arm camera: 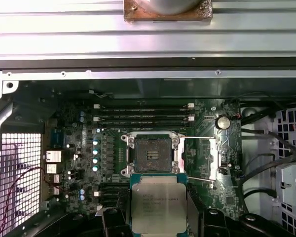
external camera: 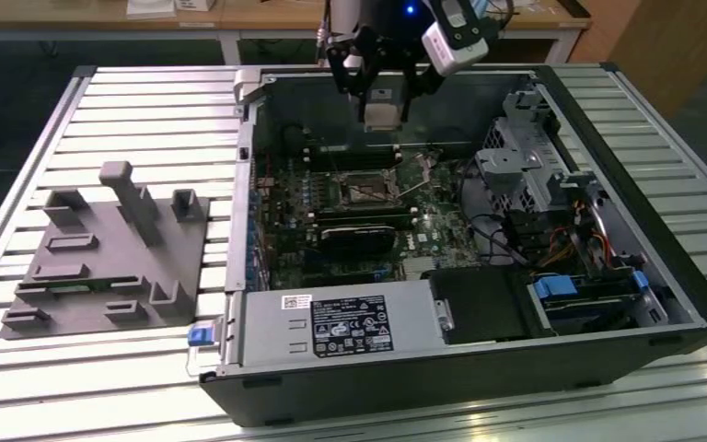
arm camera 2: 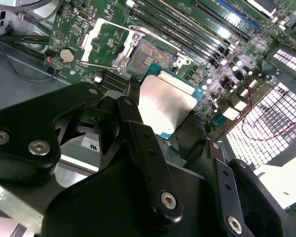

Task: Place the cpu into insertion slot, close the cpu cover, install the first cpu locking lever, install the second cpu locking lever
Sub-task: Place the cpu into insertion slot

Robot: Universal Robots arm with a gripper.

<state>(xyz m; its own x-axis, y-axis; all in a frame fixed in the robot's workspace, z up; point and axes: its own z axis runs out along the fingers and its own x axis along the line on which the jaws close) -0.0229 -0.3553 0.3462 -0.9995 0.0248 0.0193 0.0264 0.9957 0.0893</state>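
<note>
Gripper clamped on the cpu by its edges, chip kept flat for seating, near the bare insertion slot; cpu cover swung aside.

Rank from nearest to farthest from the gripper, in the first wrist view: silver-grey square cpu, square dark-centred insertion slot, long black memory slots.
1. Silver-grey square cpu: nearest, held in the gripper.
2. Square dark-centred insertion slot: on the green board, just beyond the chip.
3. Long black memory slots: farthest, past the socket.
</note>
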